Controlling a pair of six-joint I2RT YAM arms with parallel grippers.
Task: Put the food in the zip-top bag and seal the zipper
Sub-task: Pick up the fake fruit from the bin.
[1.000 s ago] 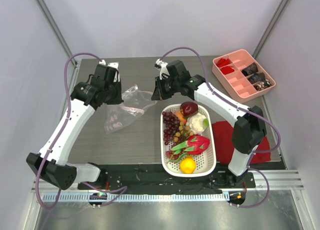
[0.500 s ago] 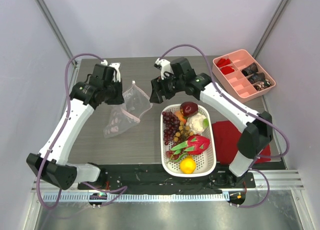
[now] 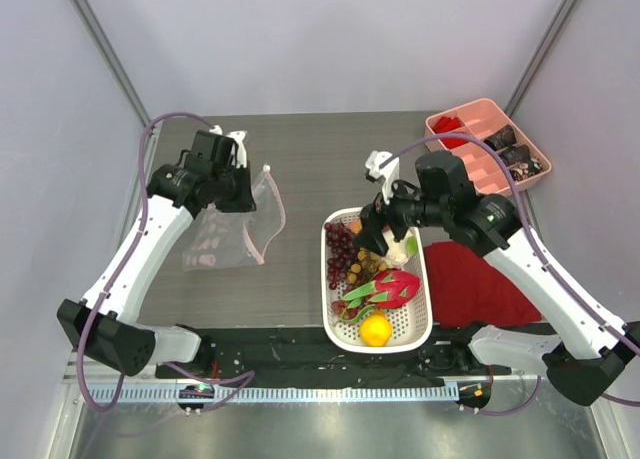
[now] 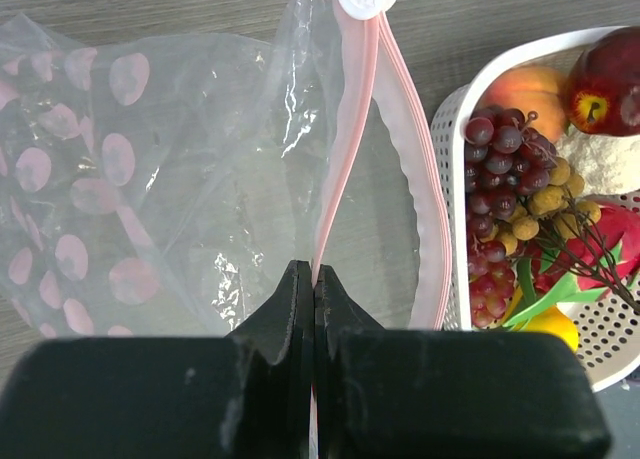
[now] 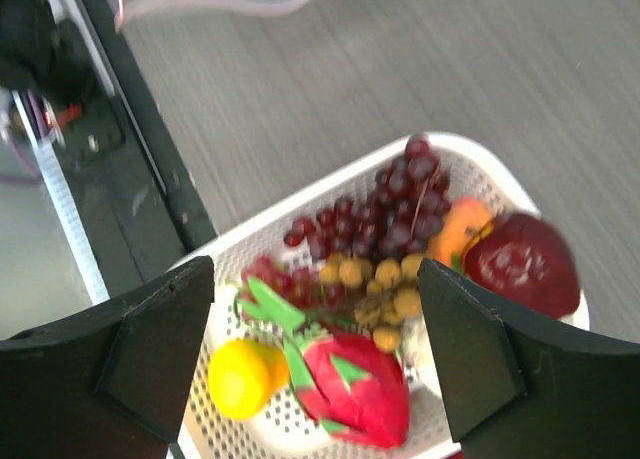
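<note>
pinching zipper in wrist view, left tool clamped, right tool gaping over basket

zip-top bag left of basket, food in basket, tray behind

A white perforated basket is sitting on the dark wood-grain table, a little right of centre, with its long side running away from me. A red cloth is lying flat just beside its right rim. Over in the far right corner a pink divided tray is resting at an angle, with small red and dark pieces lying in its compartments.
</note>
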